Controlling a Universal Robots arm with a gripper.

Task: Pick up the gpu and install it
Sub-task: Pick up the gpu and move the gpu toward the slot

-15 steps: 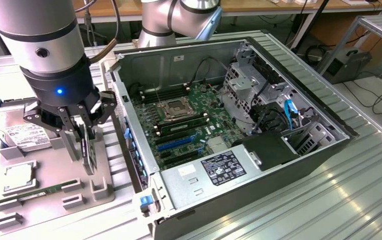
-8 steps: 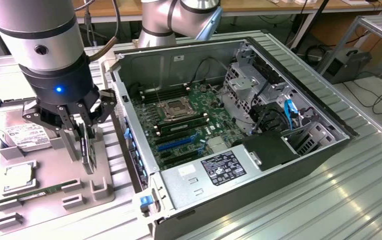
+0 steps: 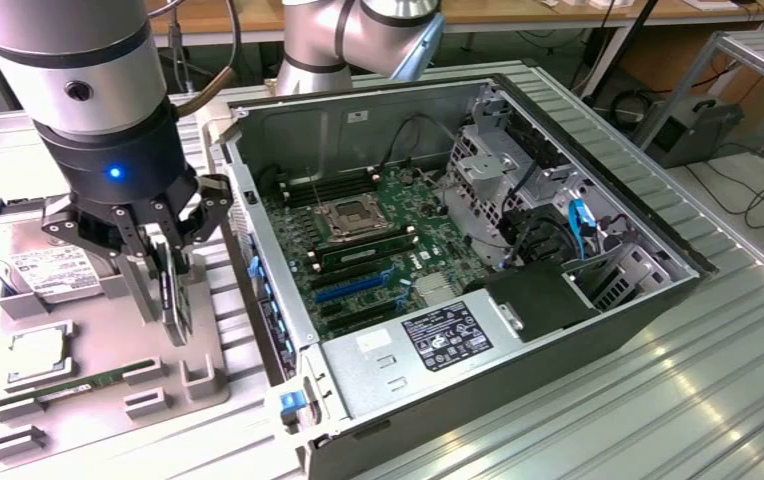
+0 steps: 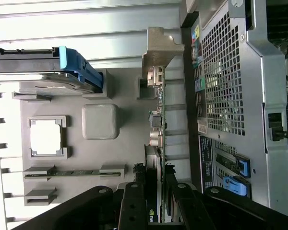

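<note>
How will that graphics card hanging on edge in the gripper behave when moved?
The graphics card is probably stiff, being a flat board with a metal bracket. Hanging on edge in the gripper, it could tilt if pushed sideways. Its exposed parts look fragile.

Shining brightly from overhead.
Glaring off the ribbed table [image 3: 702,400] at lower right, shadowing inside the computer case [image 3: 355,115].

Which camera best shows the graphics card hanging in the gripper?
The wrist view: the gpu runs edge-on along its length, silver bracket plain. The exterior view gives a thin dark edge beneath the tool.
</note>
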